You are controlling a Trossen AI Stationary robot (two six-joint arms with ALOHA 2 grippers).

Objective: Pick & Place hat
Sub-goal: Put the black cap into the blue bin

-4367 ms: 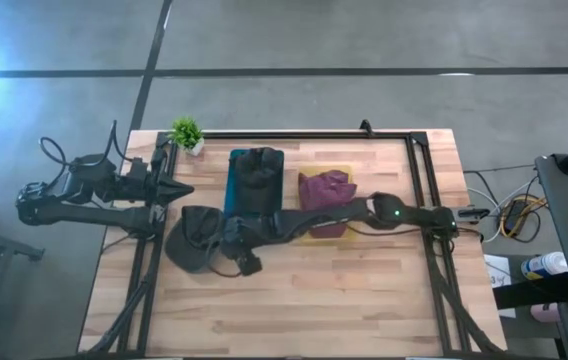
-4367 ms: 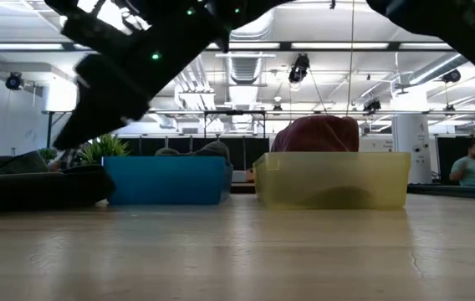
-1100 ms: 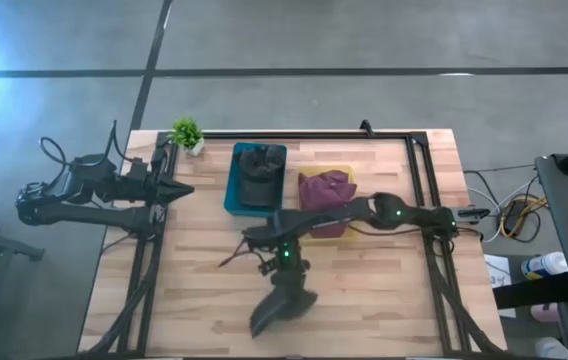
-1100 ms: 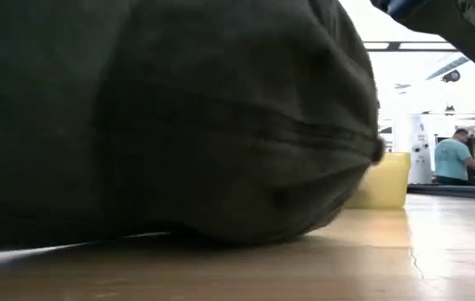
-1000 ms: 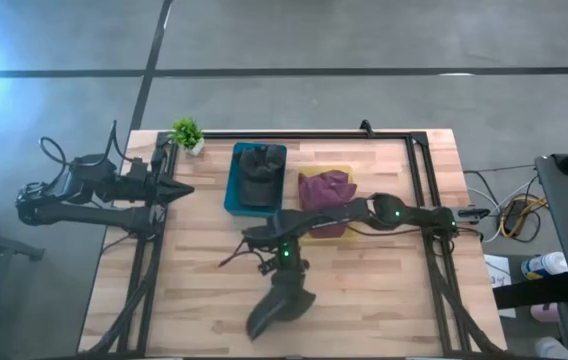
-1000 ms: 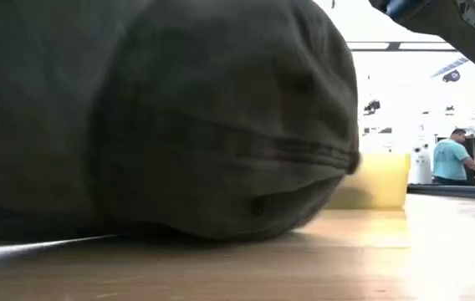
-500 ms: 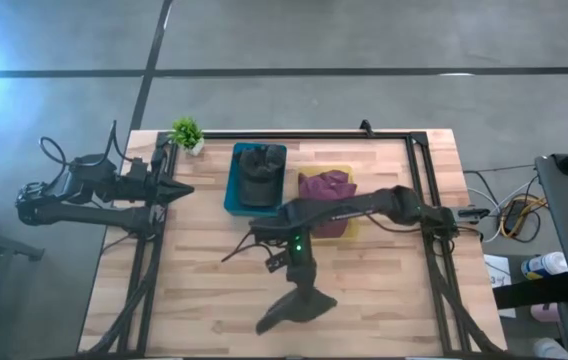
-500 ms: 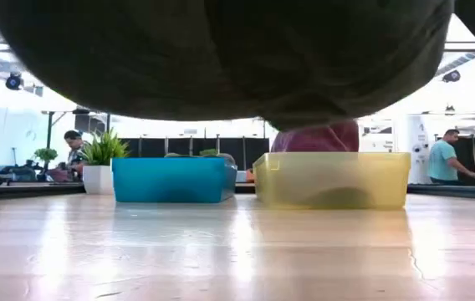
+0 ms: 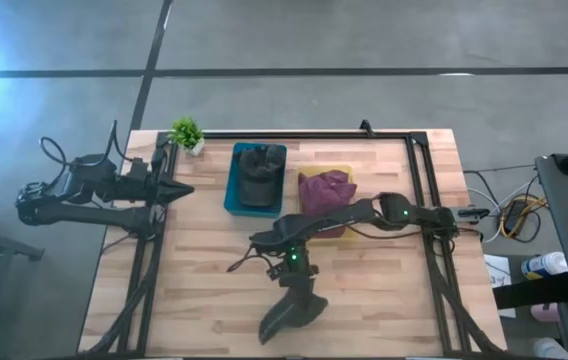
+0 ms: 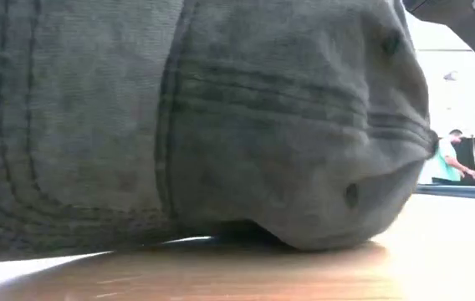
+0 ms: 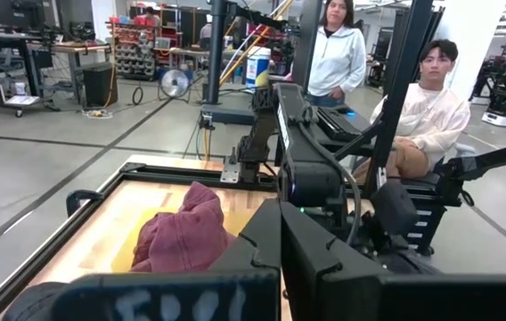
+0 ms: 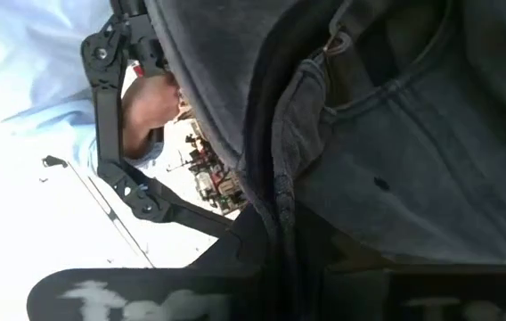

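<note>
At table's (image 9: pixel 204 300) near edge: right claw (image 9: pixel 295 285) clenched on dark hat (image 9: pixel 290 314), hat touching wood. Settle hat flat before letting go.

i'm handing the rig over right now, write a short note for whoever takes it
Right end effector: shut on the dark grey fabric cap, which touches the wooden table near its front edge, close to the low camera.
Left end effector: parked at the table's left edge, idle, holding nothing.
Blue plastic bin: holds another dark hat.
Yellow plastic bin: holds a maroon fabric hat.
Done: the cap is gripped and out on the bare table.
Left: carry it to a bin, probably the blue one, and let go.
</note>
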